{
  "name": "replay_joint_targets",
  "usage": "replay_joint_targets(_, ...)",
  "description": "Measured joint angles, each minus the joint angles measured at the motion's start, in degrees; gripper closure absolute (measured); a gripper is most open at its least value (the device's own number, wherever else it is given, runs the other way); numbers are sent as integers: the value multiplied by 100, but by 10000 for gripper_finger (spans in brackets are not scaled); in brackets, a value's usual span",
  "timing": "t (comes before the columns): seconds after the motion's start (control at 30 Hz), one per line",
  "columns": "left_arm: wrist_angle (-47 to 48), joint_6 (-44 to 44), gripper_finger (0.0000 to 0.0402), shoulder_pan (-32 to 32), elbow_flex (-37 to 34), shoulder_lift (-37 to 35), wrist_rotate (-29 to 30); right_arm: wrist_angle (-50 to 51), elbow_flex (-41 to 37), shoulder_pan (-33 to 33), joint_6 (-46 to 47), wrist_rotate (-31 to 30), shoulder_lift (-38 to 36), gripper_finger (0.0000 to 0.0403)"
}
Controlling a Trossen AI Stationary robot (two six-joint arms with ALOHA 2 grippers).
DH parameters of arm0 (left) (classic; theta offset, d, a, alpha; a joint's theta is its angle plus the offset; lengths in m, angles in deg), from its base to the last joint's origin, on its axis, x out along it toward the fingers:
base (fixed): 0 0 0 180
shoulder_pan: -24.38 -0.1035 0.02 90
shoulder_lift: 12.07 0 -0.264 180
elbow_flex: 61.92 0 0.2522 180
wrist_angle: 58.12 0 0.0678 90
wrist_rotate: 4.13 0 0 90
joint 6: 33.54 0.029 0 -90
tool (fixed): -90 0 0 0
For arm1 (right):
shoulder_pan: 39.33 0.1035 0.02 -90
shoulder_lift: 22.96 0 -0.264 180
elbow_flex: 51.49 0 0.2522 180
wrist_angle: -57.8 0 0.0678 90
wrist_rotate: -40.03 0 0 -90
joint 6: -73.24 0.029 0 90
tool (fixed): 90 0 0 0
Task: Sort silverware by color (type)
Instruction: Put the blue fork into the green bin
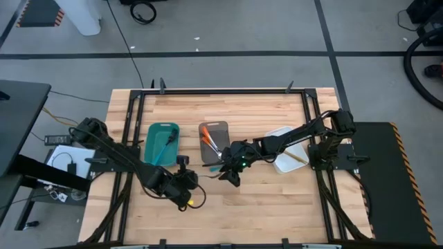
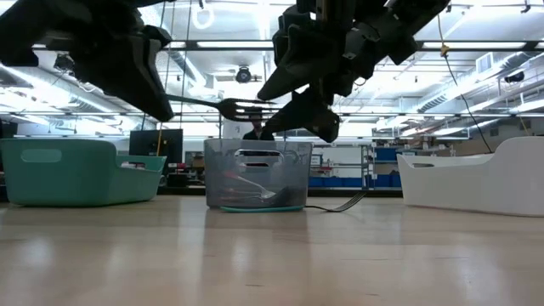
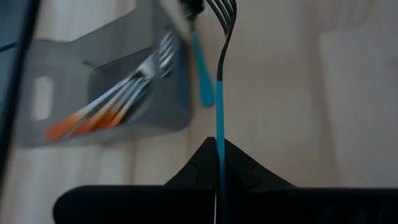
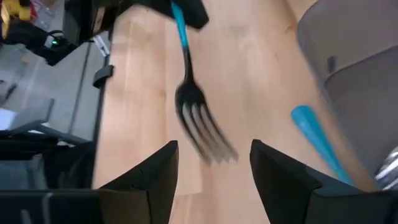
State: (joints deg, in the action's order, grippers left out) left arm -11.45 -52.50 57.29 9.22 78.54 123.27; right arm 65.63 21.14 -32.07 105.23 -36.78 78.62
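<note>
A fork with a blue handle [image 3: 219,81] hangs in the air near the grey tray [image 1: 214,128], with my left gripper [image 1: 194,181] shut on it. My right gripper [image 4: 211,162] is open. Its two fingers stand on either side of the fork's tines [image 4: 202,130], and I see no touch. Several orange-handled forks [image 3: 93,118] lie in the grey tray. A second blue-handled utensil [image 4: 314,134] lies on the table beside that tray's near wall. My left gripper pinches the free end of the fork's blue handle [image 3: 219,144] between its two shut fingers. The fork runs straight out along the fingers, tines foremost. It is lifted clear of the table and roughly level [image 2: 229,106].
A teal tray [image 1: 154,131] stands left of the grey one, with utensils inside. A white tray [image 1: 280,166] lies to the right, under my right arm. The wooden table top is bare along its near edge [image 1: 263,214].
</note>
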Motion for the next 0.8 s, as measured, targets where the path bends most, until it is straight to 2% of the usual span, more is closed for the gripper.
replay_joint_targets(0.17,661,-392,390,78,-42,-251,339,-56,0,93,-421,-398,0,199)
replay_joint_targets(0.5,783,-970,389,53,-673,-1081,554,-370,0,487,-873,-1321,0,199)
replay_joint_targets(0.8,907,-1688,389,35,-1099,-1843,1257,-676,0,1085,-1321,-3098,0,199)
